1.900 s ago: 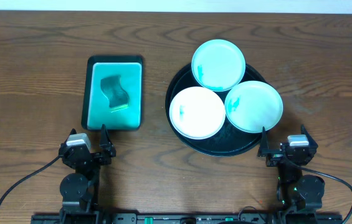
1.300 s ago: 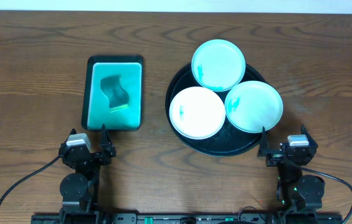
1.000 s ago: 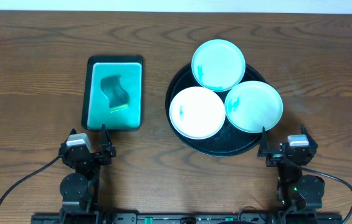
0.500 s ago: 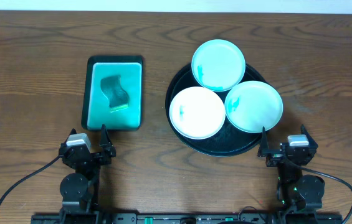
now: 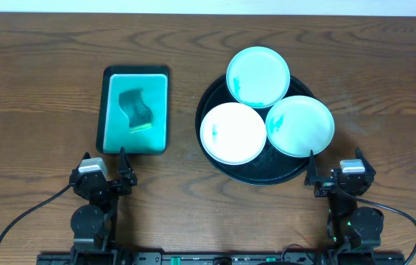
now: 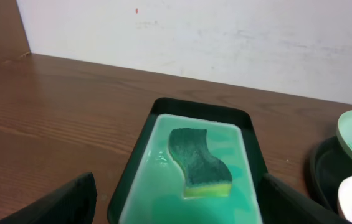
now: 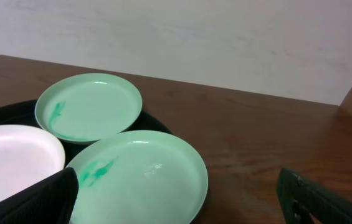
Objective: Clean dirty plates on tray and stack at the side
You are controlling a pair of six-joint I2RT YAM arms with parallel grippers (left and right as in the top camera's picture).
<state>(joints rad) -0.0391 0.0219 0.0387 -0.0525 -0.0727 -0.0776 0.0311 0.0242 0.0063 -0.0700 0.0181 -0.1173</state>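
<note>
Dark brown wooden tabletop (image 5: 38, 88) runs under everything, with a white wall (image 6: 225, 37) behind it in the wrist views. The large round black tray with a raised rim (image 5: 266, 173) sits right of centre. It carries three small round shallow plates: a pale-mint one with a teal smear at the far side (image 5: 258, 76), a white one at near left (image 5: 233, 133), and another smeared mint one at near right (image 5: 300, 126).

The right gripper (image 5: 335, 165) rests by the table's near edge, jaws wide apart and empty, its inner fingertip just beside the tray's near-right rim. The plates lie ahead and to its left.

The left gripper (image 5: 103, 163), likewise spread and holding nothing, faces a teal rectangular dish (image 5: 135, 71) holding a green sponge (image 5: 135, 108), well apart from the tray.
</note>
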